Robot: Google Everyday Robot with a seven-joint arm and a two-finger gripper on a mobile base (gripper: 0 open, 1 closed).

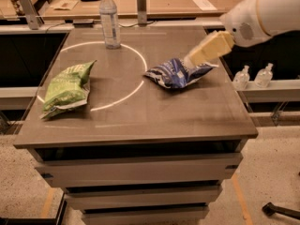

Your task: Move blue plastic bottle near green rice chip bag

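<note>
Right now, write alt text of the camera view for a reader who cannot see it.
The gripper hangs over the blue bag on a grey table, its arm entering from the right. The bottle stands upright near the far edge, apart from the green bag lying at the left.

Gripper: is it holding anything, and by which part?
Nothing appears held. The gripper hangs over the dark blue snack bag; the blue plastic bottle stands alone, well away from it.
</note>
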